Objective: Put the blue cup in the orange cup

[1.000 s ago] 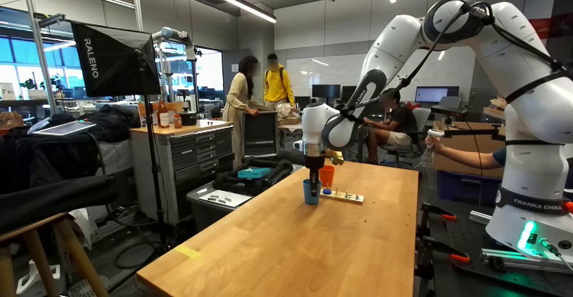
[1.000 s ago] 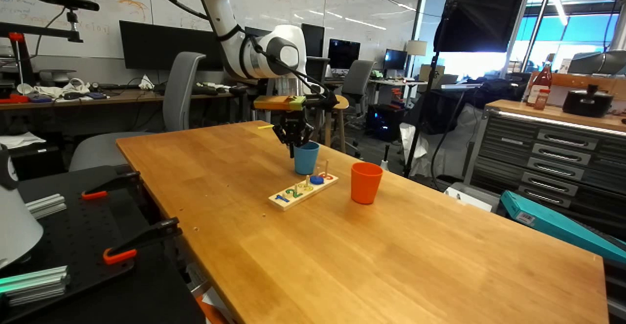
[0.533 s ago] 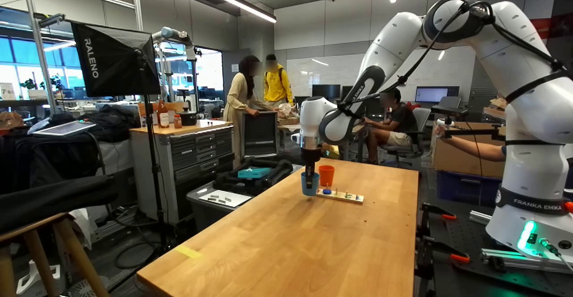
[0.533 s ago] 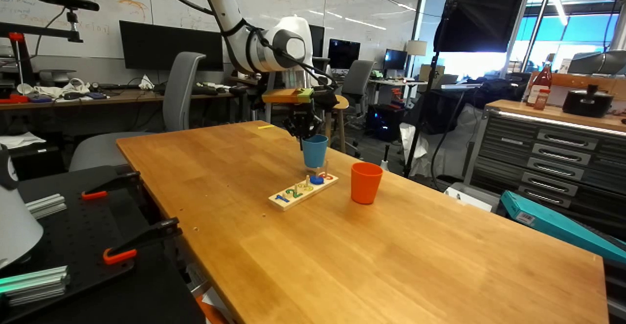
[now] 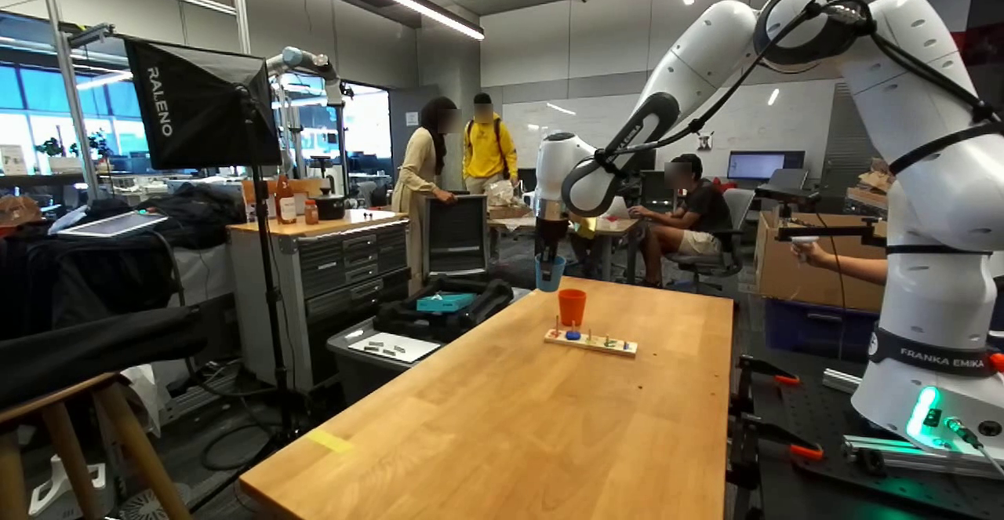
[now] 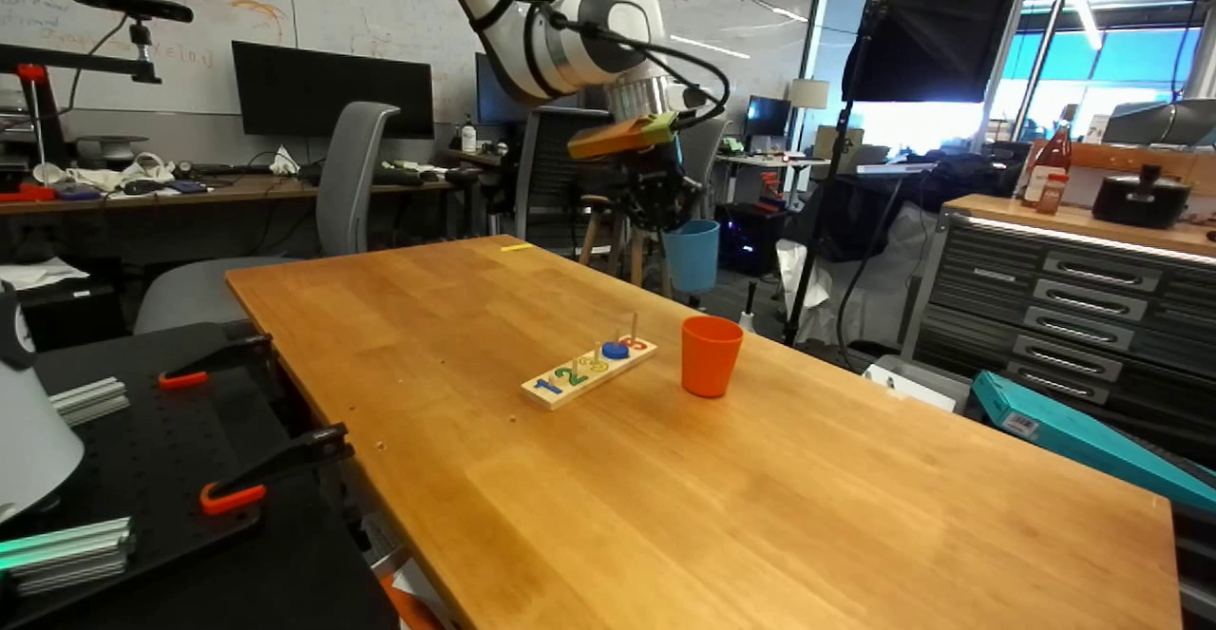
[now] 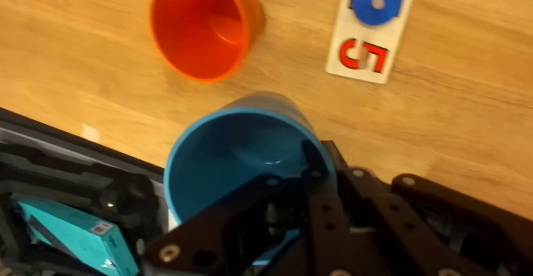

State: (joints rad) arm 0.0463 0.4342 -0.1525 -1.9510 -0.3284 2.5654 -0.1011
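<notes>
Blue cup [image 6: 693, 259] sits higher than half a second ago; fingers [image 7: 337, 158] clamped on its wall, inside and out, presumably keeping its base free to enter orange cup [image 6: 711, 356].

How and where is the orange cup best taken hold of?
Probably by the rim, from above: the orange cup stands upright, mouth open, so one jaw could go inside and one outside. The gripper holds the blue cup, so it must release that first.
</notes>
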